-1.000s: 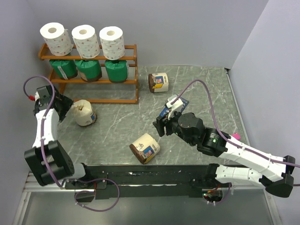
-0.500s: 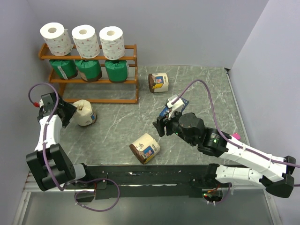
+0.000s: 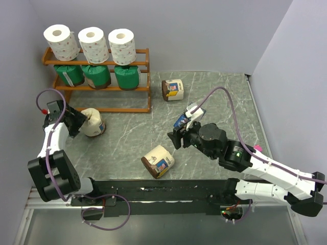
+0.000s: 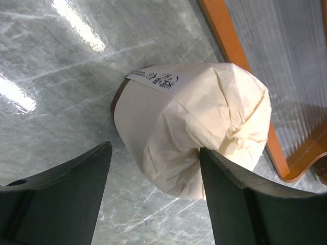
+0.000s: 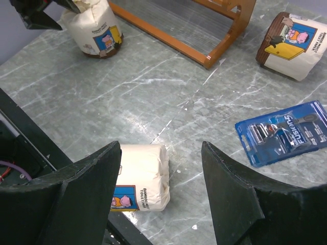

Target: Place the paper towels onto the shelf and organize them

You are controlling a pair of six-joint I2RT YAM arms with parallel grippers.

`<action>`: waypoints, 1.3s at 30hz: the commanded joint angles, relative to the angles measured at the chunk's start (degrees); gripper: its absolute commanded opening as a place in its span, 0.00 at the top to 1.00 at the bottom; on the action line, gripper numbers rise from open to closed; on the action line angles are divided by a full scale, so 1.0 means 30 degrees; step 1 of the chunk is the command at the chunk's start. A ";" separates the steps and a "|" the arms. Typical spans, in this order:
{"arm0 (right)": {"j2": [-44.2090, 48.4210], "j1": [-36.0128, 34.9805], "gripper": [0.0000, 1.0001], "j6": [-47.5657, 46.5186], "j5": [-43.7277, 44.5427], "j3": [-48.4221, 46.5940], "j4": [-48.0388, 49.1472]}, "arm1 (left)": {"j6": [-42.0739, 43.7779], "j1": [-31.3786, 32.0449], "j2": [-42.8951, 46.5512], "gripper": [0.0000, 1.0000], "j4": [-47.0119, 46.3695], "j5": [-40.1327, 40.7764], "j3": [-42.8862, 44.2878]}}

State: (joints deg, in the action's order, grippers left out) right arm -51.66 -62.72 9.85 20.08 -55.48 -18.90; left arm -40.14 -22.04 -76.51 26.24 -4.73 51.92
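The shelf (image 3: 122,108) holds three bare white rolls (image 3: 93,43) on its top tier and three green-wrapped rolls (image 3: 96,75) on the middle one. One cream-wrapped roll (image 3: 93,122) stands on the table (image 3: 219,97) just before the shelf, between the spread fingers of the left gripper (image 3: 77,124). Two more (image 3: 172,88) (image 3: 158,161) lie apart on the table, with blue cartoon labels. The right gripper (image 5: 161,147) hangs agape beside a blue packet (image 5: 283,132) reading "Fusion".

Six rolls (image 3: 95,45) are set on the shelf (image 3: 125,108) at the bench's (image 3: 219,97) back left, three more rolls (image 3: 158,161) being laid before and beside it.
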 commanded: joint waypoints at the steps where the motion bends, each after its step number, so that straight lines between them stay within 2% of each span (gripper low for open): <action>1: 0.0666 0.0017 0.29 0.0204 0.0251 0.0125 0.0586 | 0.0694 0.0082 -0.0133 0.24 0.0568 -0.0415 0.0945; 9: 0.0989 0.0047 0.28 0.0087 0.0398 0.0272 0.0731 | 0.0489 0.0053 0.0484 0.22 0.1097 -0.0473 0.2526; 13: 0.1047 0.0017 0.28 0.0291 0.0311 0.0213 0.0411 | 0.0431 0.0053 0.0601 0.21 0.1507 0.0403 0.2995; 24: 0.1516 0.0018 0.28 0.0145 0.0633 0.0271 0.0350 | 0.0723 0.0053 -0.0307 0.25 0.1099 0.0933 0.2792; 31: 0.1488 0.0017 0.28 0.0321 0.0486 0.0331 0.0498 | 0.0695 0.0111 -0.1097 0.28 0.0044 -0.0236 0.1825; 39: 0.1253 0.0046 0.28 0.0292 0.0339 0.0301 0.0673 | 0.1103 0.0112 -0.2298 0.35 -0.0338 -0.1089 0.1794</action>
State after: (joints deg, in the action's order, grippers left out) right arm -48.05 -62.72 10.04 20.49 -54.08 -18.85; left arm -38.35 -21.91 -82.91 27.14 -5.96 57.43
